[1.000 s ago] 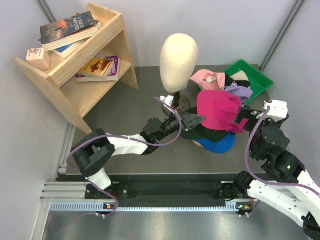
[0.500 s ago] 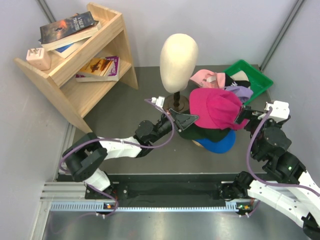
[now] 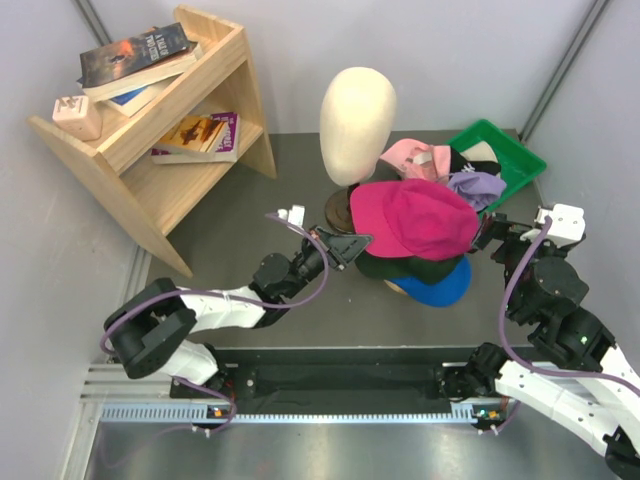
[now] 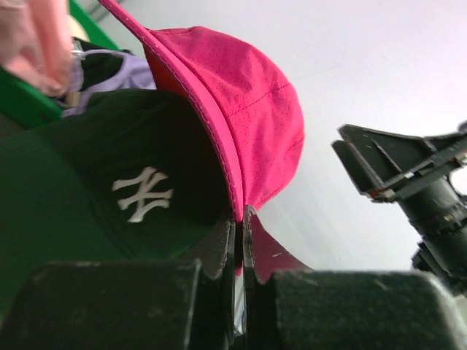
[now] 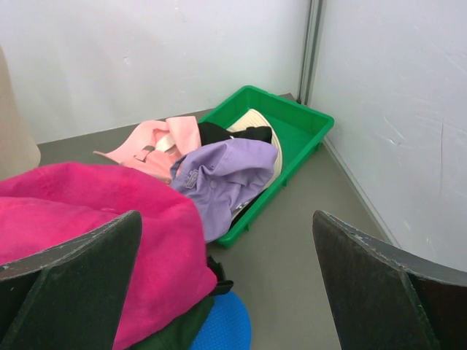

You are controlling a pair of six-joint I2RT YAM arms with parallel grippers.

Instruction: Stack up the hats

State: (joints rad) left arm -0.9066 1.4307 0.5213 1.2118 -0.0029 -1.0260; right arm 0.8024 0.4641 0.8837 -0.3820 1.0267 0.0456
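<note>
"So, what is your left end effector (image 3: pixel 350 244) doing?"

"Its fingers are pressed together on the brim of the magenta fabric baseball cap (image 3: pixel 415 218), pinching its edge. That cap is held in the air above the dark green baseball cap with a white logo (image 4: pixel 139 193). Under both sits the blue fabric baseball cap (image 3: pixel 437 287). The lower two are on the dark grey tabletop (image 3: pixel 220 215), just in front of the smooth cream mannequin head (image 3: pixel 357 110)."

"And the right end effector (image 3: pixel 497 236)?"

"Mine is spread wide and holds nothing, just beside the stack on its right. Farther back, the green plastic tray (image 5: pixel 303 120) holds the lavender fabric cap (image 5: pixel 226 171) and the cream bucket hat (image 5: pixel 252 122). The light pink fabric cap (image 5: pixel 157 149) lies over the tray's edge, touching the lavender one."
</note>
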